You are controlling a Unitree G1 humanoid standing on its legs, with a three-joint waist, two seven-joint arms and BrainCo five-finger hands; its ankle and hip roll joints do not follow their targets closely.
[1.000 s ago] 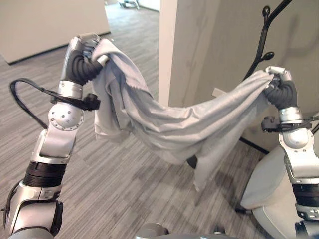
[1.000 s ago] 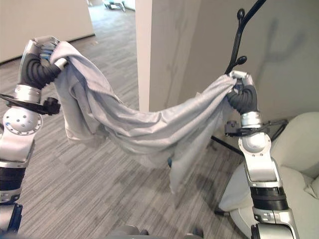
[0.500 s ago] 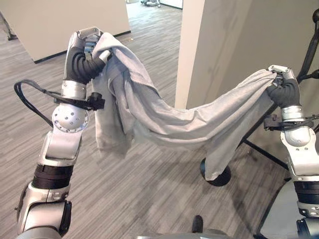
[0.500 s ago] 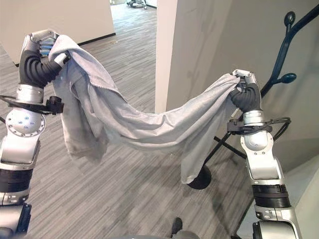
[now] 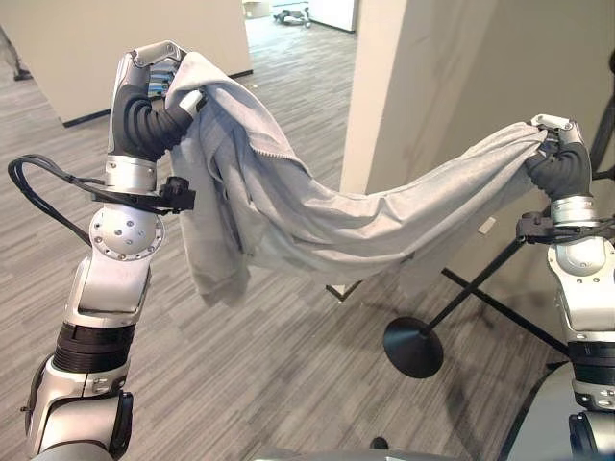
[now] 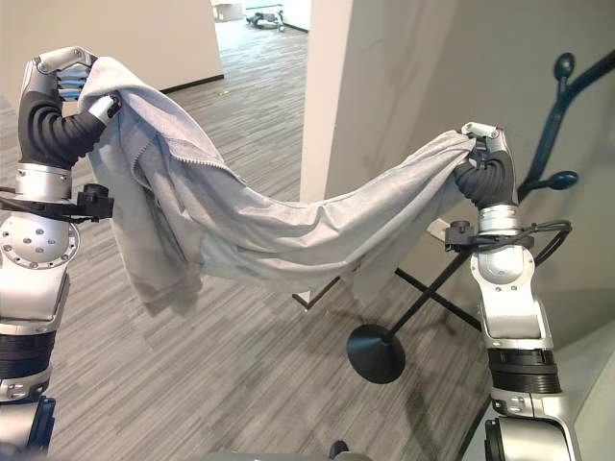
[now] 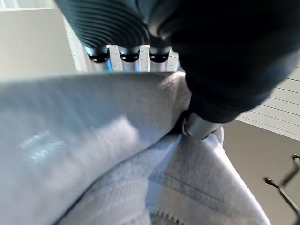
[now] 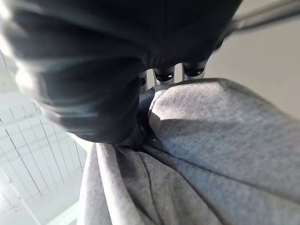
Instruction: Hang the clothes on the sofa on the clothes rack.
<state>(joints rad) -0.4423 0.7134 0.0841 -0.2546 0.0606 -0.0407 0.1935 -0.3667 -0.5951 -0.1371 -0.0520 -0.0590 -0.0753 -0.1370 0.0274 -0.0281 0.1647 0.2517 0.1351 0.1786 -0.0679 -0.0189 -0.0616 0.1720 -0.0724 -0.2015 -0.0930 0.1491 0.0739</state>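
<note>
The grey zip-up garment (image 5: 317, 226) is the biggest thing here: stretched between both raised hands, sagging in a long swag across the middle, w/ one bulky end hanging down under the left hand. Held high and spread like that, prob. to keep it off the floor and open enough to drop over a peg. It's clear of the sofa, not yet on the rack.

Clothes rack (image 6: 562, 125) stands to the robot's right: dark pole standing upright, knobbed pegs near the top, round black base (image 6: 376, 352) on the floor. The right end of the cloth is near those pegs but apart from them.

Left hand (image 5: 154, 91) is up at head height, fingers (image 7: 123, 51) curled over the cloth and thumb pressed in beneath, so clamped on it. Right hand (image 6: 488, 163) likewise, fingers (image 8: 165, 74) hooked over a bunched fold, thumb closing from below.

Floor (image 5: 288, 375): grey striped carpet tiles. Pale wall corner (image 5: 384, 86) juts out behind the cloth; a corridor runs off behind w/ a cream wall on the left. Pale sofa edge (image 6: 601, 384) low at the right.
</note>
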